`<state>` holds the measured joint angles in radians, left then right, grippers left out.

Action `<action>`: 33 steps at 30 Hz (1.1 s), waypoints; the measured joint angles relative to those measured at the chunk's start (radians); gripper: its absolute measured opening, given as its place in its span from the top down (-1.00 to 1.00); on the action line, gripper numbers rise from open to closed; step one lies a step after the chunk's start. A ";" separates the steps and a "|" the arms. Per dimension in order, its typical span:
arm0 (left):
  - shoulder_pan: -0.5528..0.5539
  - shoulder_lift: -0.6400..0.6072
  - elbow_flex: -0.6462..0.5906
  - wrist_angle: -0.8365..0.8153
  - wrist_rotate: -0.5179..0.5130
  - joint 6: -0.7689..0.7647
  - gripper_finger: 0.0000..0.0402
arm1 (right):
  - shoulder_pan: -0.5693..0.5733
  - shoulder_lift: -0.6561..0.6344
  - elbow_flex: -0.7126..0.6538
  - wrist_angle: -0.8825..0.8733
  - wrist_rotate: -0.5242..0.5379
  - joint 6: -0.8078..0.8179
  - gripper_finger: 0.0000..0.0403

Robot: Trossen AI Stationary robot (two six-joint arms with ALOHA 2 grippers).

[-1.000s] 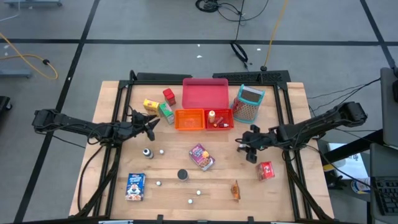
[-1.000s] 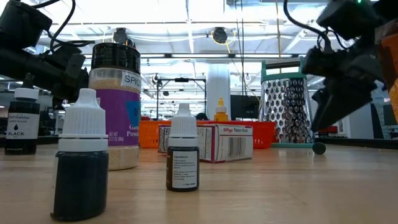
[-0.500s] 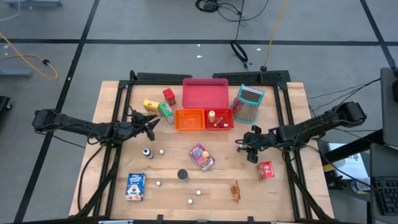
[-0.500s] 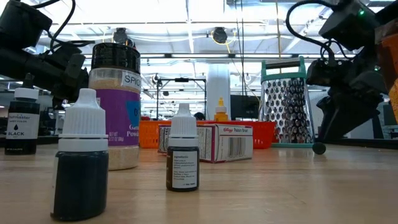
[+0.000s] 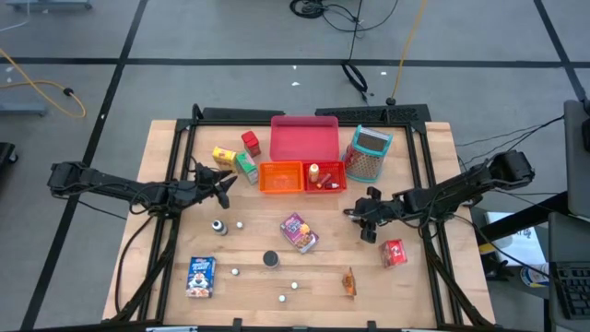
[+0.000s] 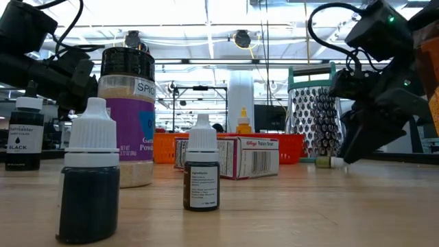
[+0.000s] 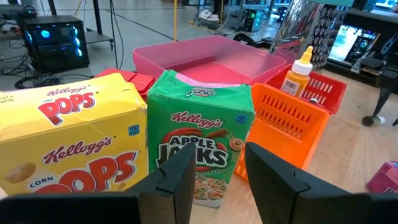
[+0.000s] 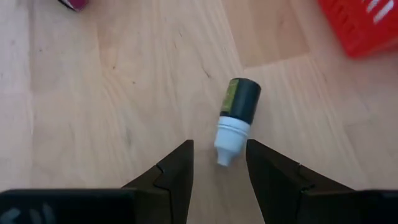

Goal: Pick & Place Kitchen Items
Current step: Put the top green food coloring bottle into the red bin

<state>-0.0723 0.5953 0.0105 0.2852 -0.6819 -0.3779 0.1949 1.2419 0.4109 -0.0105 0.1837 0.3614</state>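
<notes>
Over a toppled bottle [image 8: 237, 118] | right end effector [image 8: 219, 163] parted, empty | risk: round bottle rolls off when pinched | left end effector [image 7: 214, 180] parted, idle by green box [image 7: 204, 140]

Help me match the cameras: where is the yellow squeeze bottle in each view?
High: yellow squeeze bottle in the red bin, mid-table.
Low: bottle at centre, far back.
Left wrist: bottle upper right, in the bin.
Right wrist: not in it.
Shared landmark: the red bin.

Green box [image 7: 202, 146] "Apple Jacks" (Kellogg's)
</notes>
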 joint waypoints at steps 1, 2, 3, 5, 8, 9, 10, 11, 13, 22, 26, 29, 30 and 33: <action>0.000 0.000 0.000 0.000 0.000 0.000 0.30 | -0.001 0.000 0.000 0.000 0.003 -0.007 0.30; 0.000 0.000 0.000 -0.001 0.000 0.000 0.30 | -0.004 0.001 0.000 -0.001 0.008 -0.009 0.30; 0.000 0.000 0.000 -0.002 0.000 0.000 0.30 | -0.006 0.000 0.000 0.000 0.020 -0.008 0.30; 0.000 0.000 0.000 -0.005 0.000 0.000 0.30 | -0.007 0.000 0.000 0.011 0.029 -0.007 0.30; 0.000 0.000 0.000 -0.005 0.000 0.001 0.30 | -0.006 0.001 0.000 0.070 0.028 -0.005 0.30; 0.000 0.000 0.000 -0.005 0.000 0.003 0.30 | -0.006 0.000 0.001 0.080 0.028 -0.007 0.30; 0.000 0.000 0.000 -0.005 0.000 0.003 0.30 | -0.006 0.000 0.001 0.080 0.028 -0.008 0.30; 0.000 0.000 0.000 -0.005 0.000 0.003 0.30 | -0.006 0.002 0.001 0.074 0.028 -0.008 0.30; 0.000 0.000 0.000 -0.005 0.000 0.003 0.30 | -0.006 0.019 0.001 0.075 0.027 -0.005 0.30; 0.000 0.000 0.000 -0.003 0.000 0.003 0.30 | -0.005 0.163 0.004 0.174 0.055 -0.004 0.33; 0.000 0.000 0.000 -0.004 0.000 0.003 0.30 | -0.005 0.169 0.004 0.173 0.062 0.017 0.53; 0.000 0.000 0.000 -0.005 0.000 0.003 0.30 | -0.005 0.151 0.003 0.172 0.061 0.018 0.73; 0.000 0.000 0.000 -0.004 0.000 0.003 0.30 | -0.005 0.142 0.003 0.170 0.056 0.017 0.74; 0.000 0.000 0.000 -0.004 0.000 0.003 0.30 | -0.005 0.108 -0.001 0.156 0.044 0.015 0.74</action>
<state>-0.0723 0.5955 0.0108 0.2808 -0.6819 -0.3748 0.1894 1.3500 0.4103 0.1457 0.2273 0.3765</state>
